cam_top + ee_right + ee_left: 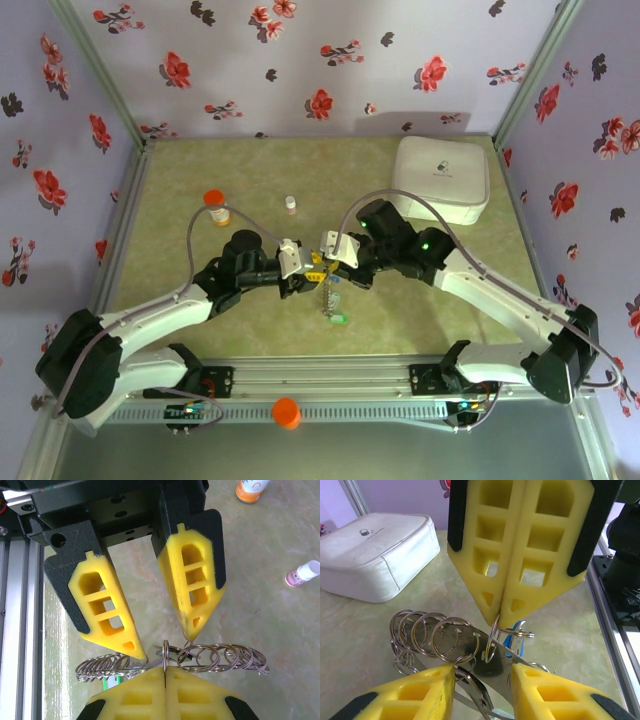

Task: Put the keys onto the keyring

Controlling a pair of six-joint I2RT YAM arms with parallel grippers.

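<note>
Right gripper (165, 672) clamped shut on keyring (220, 657), holding it up mid-table, likely steadying it for threading. Left gripper (165, 645) part-open astride it, gripping nothing. Keys (336, 316) dangled beneath.

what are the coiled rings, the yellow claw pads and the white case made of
The coiled rings: metal, polished silver; they glint and mirror their surroundings. The yellow pads: probably soft foam or rubbery plastic, matte, moulded with open cells. The white case: looks like textured fabric or faux leather, with a seam running around its edge.
</note>
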